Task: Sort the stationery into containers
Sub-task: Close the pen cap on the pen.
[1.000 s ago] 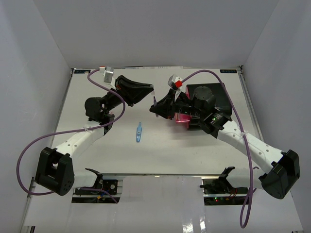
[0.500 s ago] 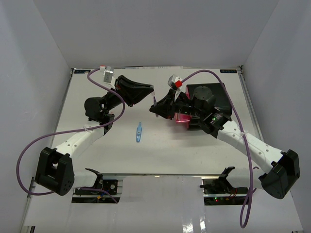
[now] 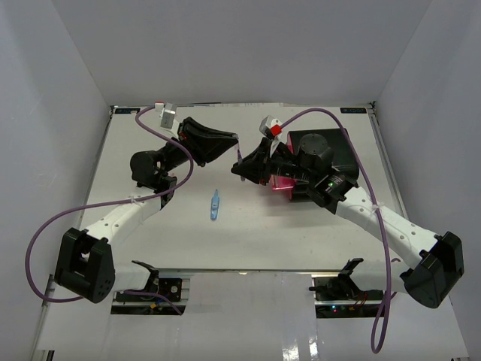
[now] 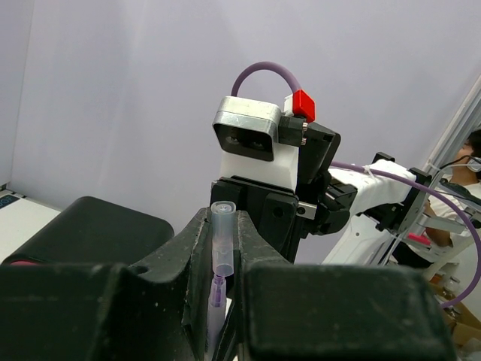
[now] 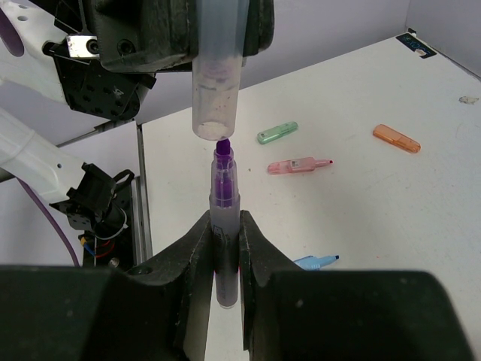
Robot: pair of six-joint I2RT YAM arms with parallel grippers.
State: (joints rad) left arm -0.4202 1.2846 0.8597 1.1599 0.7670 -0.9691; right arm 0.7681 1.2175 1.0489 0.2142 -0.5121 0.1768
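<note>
two claws face each other: right claw (image 5: 224, 252) clamped on an upright translucent purple-tipped marker (image 5: 223, 188), left claw (image 4: 222, 241) clamped on a clear tubular cap (image 5: 216, 98) just above it, apart.

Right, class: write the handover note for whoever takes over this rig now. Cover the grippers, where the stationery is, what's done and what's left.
Left gripper: shut on the clear purple cap, held mouth down.
Right gripper: shut on the purple pen, tip up, just under the cap; cap not yet on.
Loose on the table: green piece, pink piece, orange piece, blue pen.
Pink drawer of the black cabinet shows beside the right arm; its contents are hidden.
Left to do: cap the pen, store it, then sort the four loose items.
</note>
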